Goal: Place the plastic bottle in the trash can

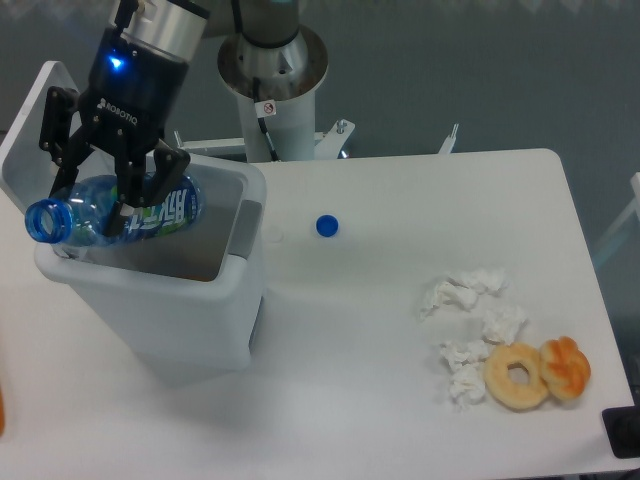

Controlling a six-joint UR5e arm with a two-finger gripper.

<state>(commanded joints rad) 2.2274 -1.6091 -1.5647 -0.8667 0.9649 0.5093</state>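
Between the claw's (pixel 112 195) closed fingers lies the plastic bottle (pixel 120 212), its whole length in view above the trash can's opening.

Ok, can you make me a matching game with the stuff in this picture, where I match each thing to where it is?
Things:
1. plastic bottle
2. blue cap
3. doughnut
4. trash can

Places:
A. alone in the middle of the table
B. left side, lid flipped open
C. held in the gripper
D. right side, by the crumpled tissues

Pairs: 1-C, 2-A, 3-D, 4-B
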